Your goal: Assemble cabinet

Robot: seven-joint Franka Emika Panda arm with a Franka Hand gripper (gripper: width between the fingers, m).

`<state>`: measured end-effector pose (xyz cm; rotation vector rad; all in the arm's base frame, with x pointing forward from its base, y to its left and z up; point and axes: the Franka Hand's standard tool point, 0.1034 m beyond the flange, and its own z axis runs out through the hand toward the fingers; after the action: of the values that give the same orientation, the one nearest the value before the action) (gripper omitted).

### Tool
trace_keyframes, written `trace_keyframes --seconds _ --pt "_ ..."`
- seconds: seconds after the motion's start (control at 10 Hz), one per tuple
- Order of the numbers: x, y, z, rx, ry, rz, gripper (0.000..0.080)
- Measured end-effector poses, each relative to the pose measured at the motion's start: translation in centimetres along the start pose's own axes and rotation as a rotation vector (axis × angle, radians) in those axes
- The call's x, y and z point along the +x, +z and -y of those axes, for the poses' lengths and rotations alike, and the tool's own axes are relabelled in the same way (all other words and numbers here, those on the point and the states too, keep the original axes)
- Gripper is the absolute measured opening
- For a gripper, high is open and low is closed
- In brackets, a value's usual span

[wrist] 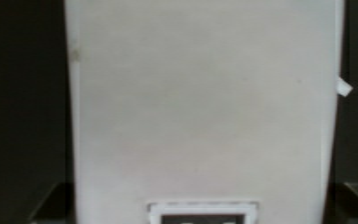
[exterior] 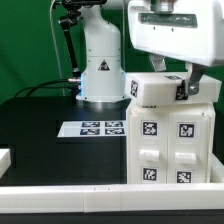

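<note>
Standing upright on the table (exterior: 40,112), cabinet (exterior: 168,140), fingers (exterior: 189,84) at its top.

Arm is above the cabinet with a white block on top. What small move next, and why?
Likely open the fingers fully and lift away from the block: it rests on the cabinet, seemingly a bit askew, with the pincer right at it. Whether the pincer grips it cannot be told.
</note>
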<state>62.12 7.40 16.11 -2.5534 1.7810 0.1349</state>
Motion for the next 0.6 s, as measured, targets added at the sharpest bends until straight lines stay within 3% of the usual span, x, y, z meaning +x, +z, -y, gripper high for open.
trace_keyframes --seconds 0.1,0.2,0.3,0.6 --pt "0.0 0.0 0.0 0.0 -0.013 0.0 0.0731" --pt "-0.1 -0.4 0.0 0.004 -0.021 0.001 0.0731" --pt "-0.3 -1.1 0.0 0.013 -0.027 0.006 0.0788" --pt "-0.6 -3.0 -0.1 0.039 -0.028 0.015 0.0796"
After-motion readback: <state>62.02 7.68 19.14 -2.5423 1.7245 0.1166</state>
